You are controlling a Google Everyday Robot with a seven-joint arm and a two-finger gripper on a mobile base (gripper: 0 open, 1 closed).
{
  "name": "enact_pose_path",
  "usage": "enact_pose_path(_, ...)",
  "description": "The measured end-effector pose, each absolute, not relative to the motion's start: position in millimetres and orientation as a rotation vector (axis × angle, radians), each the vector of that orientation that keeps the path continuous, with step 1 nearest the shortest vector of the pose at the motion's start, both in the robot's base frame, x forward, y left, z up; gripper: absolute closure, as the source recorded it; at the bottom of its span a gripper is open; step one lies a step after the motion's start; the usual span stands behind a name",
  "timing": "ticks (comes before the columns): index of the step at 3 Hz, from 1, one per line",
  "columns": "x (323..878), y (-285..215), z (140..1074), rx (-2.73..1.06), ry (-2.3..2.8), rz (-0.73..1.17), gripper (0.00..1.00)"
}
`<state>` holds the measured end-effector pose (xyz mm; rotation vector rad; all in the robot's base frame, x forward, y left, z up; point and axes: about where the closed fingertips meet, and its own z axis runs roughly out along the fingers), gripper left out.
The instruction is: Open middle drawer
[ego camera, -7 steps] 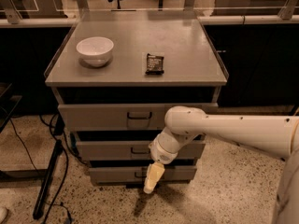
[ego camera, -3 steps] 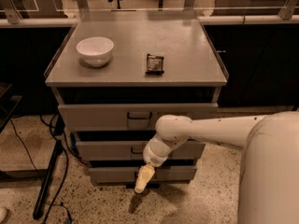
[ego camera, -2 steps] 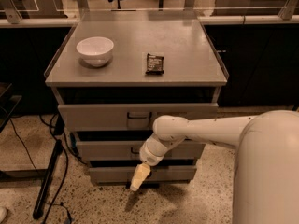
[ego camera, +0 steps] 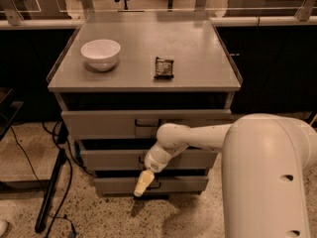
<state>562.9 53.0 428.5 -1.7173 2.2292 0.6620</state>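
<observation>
The grey cabinet has three drawer fronts. The middle drawer is a low, wide grey panel between the top drawer and the bottom drawer. It looks pushed in, and its centre handle is hidden behind my wrist. My gripper is a cream tip that points down and left. It hangs in front of the bottom drawer's front, just below the middle drawer's lower edge. My white arm reaches in from the right across the drawer fronts.
A white bowl and a dark snack packet sit on the cabinet top. A black stand leg with cables lies on the speckled floor at the left. Dark counters stand behind and on both sides.
My arm has swung left and nearer the camera. The gripper has slid a little left and down along the drawer fronts. The drawers have not moved.
</observation>
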Motion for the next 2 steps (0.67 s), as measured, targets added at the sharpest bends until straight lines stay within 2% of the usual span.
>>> enact_pose_path(2, 546.6, 54.2, 409.3, -1.725, 2.264, 0.673, 0.00)
